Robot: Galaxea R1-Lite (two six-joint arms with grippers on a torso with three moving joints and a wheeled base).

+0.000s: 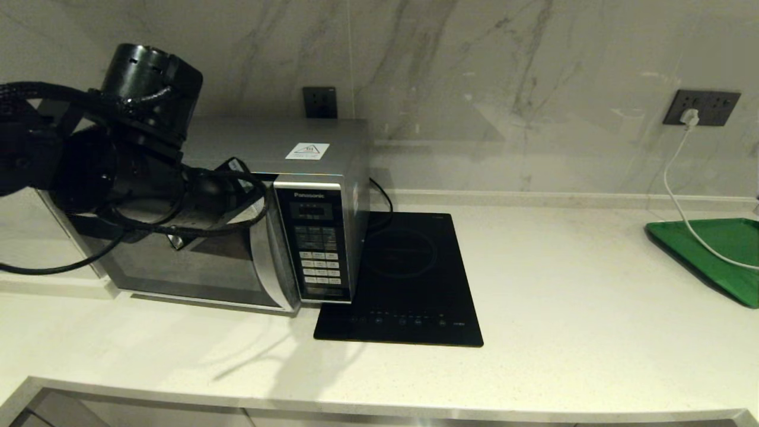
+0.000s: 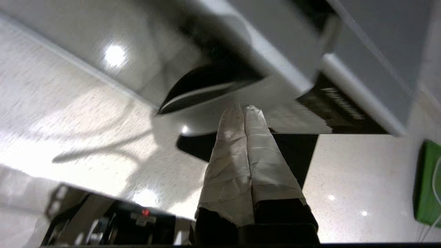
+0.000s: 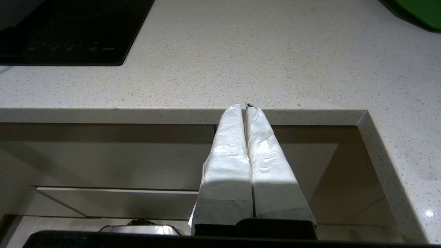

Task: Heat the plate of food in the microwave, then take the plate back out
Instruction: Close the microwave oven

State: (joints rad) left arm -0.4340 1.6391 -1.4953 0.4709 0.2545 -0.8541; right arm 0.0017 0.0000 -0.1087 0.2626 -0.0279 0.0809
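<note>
Just before the microwave (image 1: 237, 196) door, left gripper (image 2: 244, 109) fingers pressed together

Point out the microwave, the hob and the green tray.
microwave (image 1: 323, 237), head view, on its keypad panel.
hob (image 1: 409, 279), head view, on its black glass top.
green tray (image 1: 720, 246), head view, on its flat base.

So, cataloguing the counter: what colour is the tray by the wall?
Green tray, clearest in the head view.

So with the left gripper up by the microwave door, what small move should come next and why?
Probably ease the left gripper onto the handle strip to work the door: the microwave looks slightly ajar, and the gripper's shut fingertips sit right at its front. The right gripper is parked below the counter edge.
</note>
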